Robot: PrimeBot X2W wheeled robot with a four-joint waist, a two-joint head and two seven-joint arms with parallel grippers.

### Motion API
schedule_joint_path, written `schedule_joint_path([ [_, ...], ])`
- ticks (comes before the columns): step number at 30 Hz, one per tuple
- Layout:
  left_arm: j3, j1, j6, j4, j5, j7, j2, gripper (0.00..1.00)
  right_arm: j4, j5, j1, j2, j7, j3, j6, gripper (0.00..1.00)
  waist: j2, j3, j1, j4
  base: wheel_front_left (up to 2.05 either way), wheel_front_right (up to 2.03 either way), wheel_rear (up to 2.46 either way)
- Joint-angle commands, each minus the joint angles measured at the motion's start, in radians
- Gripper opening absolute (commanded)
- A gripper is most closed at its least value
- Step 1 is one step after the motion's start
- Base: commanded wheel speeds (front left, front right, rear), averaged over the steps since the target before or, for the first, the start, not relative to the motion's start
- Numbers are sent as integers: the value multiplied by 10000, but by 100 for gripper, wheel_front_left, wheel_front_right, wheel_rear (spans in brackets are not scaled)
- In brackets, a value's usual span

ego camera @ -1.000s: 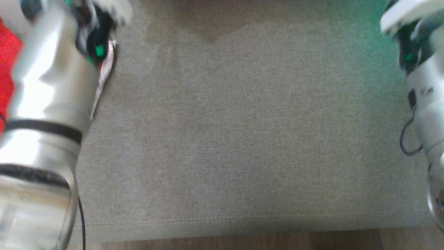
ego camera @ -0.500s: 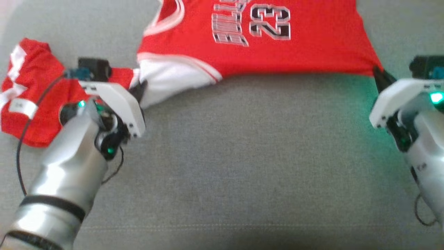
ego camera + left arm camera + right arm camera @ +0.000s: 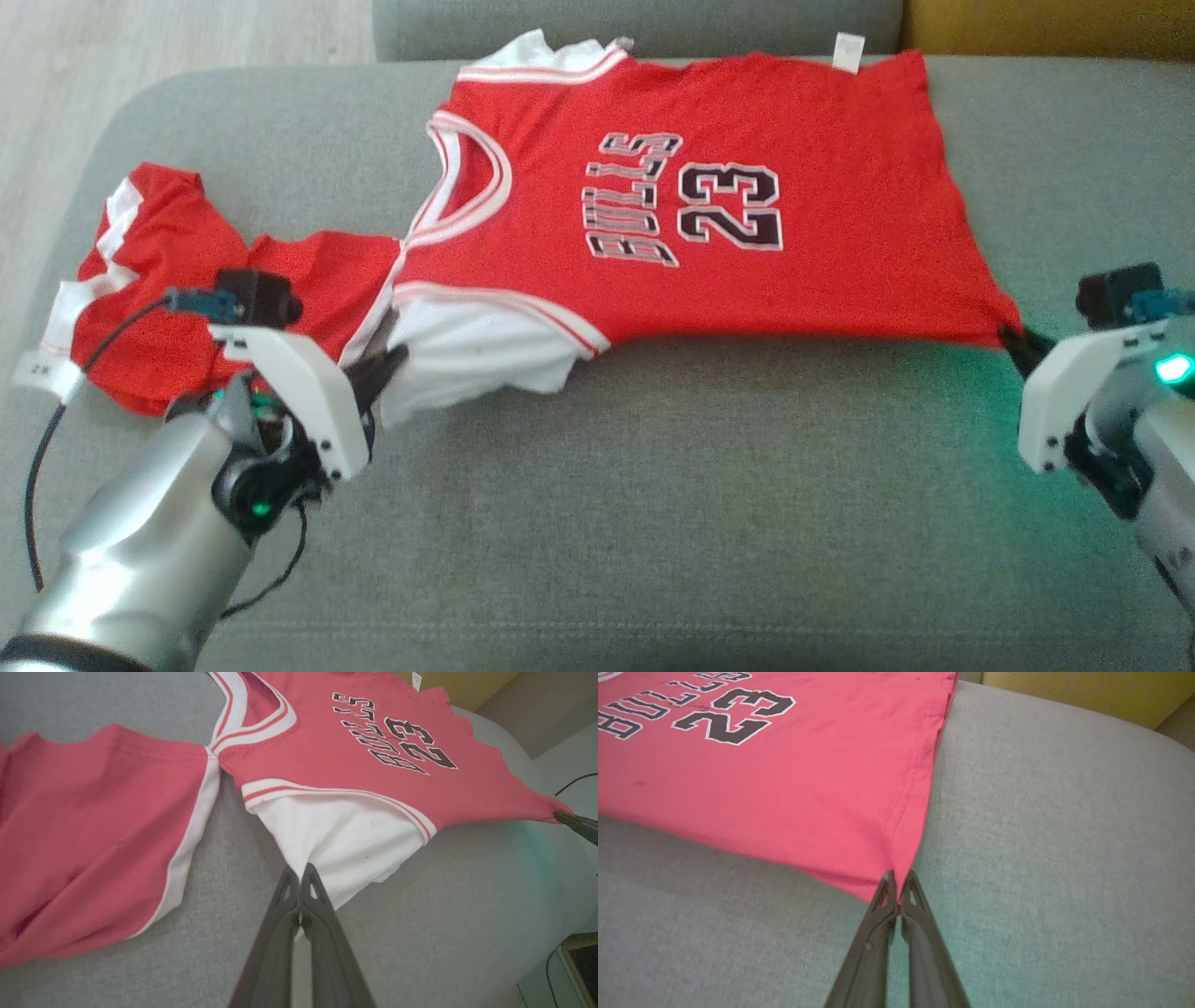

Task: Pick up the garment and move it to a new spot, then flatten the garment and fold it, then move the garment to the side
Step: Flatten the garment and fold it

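1. Red sleeveless jersey with white trim and black "BULLS 23" print: spread across the far half of the grey fabric sofa seat, neck toward the seat's left end, hem toward its right end.
2. Its near edge runs taut between both hands and seems slightly lifted off the seat, with shadow under it.
3. Left hand: fingers pressed together, pinching the bunched white layer below the near armhole, left of seat centre.
4. Right hand: fingers pressed together, pinching the near hem corner, close to the seat's right end.
5. Step, my read: flattening. The body is mostly flat; the white bunch at the left hand is not.
6. Next move calls for an even two-handed pull toward the seat's near edge, keeping tension, then lowering and letting go.
7. Watch the crumpled red-and-white second garment at the seat's left end. It touches the jersey's shoulder and could drag along.
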Motion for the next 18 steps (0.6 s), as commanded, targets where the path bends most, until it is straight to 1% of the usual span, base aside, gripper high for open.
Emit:
schedule_joint_path([
  [1,372,-150,15,-504,-207,230,702,0,-395,335,328,-601,305,387,65,0,-1,-214,1,-9,0,0,0],
  [2,349,-34,15,-670,-302,343,793,0,-584,492,441,-740,458,581,65,0,-1,-273,1,-12,0,0,0],
  [3,349,-34,15,-670,-302,343,793,0,-584,492,441,-740,458,581,65,0,-1,-273,1,-12,0,0,0],
  [5,310,198,14,-1039,-479,514,980,0,-1014,846,629,-1042,710,921,65,0,-1,-377,1,-24,0,0,0],
  [12,203,1136,17,-2132,-1068,1349,1758,0,-2759,2067,1224,-2224,1811,2121,65,0,-1,-809,1,-173,0,0,0],
  [18,131,1983,90,-3446,-1796,2339,2496,0,-4166,3065,1706,-3223,2499,2807,65,0,-1,-1081,1,-308,0,0,0],
])
